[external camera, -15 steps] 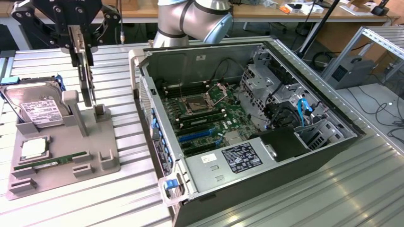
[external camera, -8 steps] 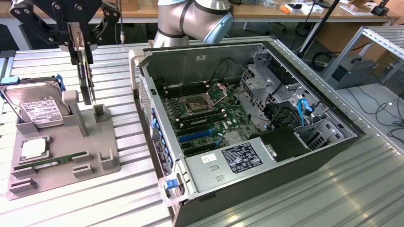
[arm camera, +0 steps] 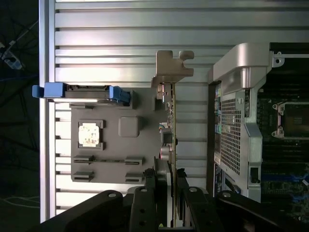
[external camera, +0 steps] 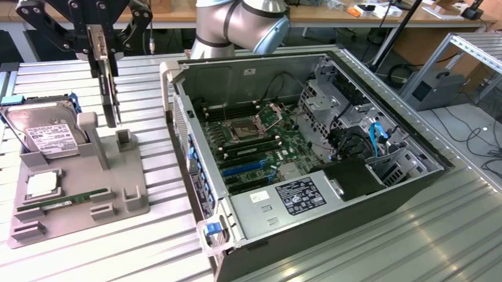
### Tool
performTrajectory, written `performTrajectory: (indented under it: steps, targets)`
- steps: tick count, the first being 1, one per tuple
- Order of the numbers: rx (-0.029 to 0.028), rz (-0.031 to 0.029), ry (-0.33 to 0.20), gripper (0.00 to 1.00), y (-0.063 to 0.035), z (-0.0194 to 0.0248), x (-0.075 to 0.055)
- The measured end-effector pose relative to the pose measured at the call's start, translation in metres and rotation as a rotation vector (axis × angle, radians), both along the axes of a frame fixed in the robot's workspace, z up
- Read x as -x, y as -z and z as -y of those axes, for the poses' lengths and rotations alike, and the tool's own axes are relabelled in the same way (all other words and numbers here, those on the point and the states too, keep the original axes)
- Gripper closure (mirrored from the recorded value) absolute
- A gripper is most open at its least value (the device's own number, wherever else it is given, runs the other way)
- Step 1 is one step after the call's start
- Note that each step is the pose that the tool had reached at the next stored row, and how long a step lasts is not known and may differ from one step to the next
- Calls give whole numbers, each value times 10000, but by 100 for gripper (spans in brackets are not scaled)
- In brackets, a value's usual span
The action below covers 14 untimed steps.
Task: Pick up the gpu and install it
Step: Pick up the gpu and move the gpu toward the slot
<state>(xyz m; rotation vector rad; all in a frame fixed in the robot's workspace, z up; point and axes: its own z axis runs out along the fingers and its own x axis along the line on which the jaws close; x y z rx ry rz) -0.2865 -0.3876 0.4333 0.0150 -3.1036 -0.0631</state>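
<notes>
The gpu (external camera: 105, 88) hangs on edge, a thin dark card, with my gripper (external camera: 100, 44) shut on its upper edge. It sits over the back of the grey parts holder (external camera: 117, 194), at the exterior view's left of the open computer case (external camera: 235, 76). In the wrist view the gpu (arm camera: 170, 121) appears edge-on between my black fingers (arm camera: 145, 198), and its silver bracket (arm camera: 173, 65) is at the end away from them. I cannot tell whether its lower edge is free of the holder's slot. The motherboard (external camera: 259, 141) with blue slots (external camera: 243, 170) lies bare inside the case.
The holder also carries a silver hard drive (external camera: 51, 132), a CPU (external camera: 43, 185) and a green RAM stick (external camera: 63, 201). Drive cages and cables (external camera: 361, 141) fill the case's side at the exterior view's right. The ribbed metal table (external camera: 408, 235) spreads around everything.
</notes>
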Motion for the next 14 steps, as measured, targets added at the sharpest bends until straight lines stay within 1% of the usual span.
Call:
performTrajectory:
  steps: [2, 4, 7, 10, 11, 13, 14]
  targets:
    - [-26, -28, 0, 73, 0, 2, -53]
    - [-34, -55, 1, 73, 1, 3, -106]
    - [-36, -81, 0, 73, 0, 4, -157]
    - [-36, -92, 0, 73, 1, 4, -185]
    - [-22, -92, 2, 73, 1, 4, -186]
    - [274, -93, 2, 73, 0, 4, -188]
    - [304, -94, 1, 73, 0, 4, -194]
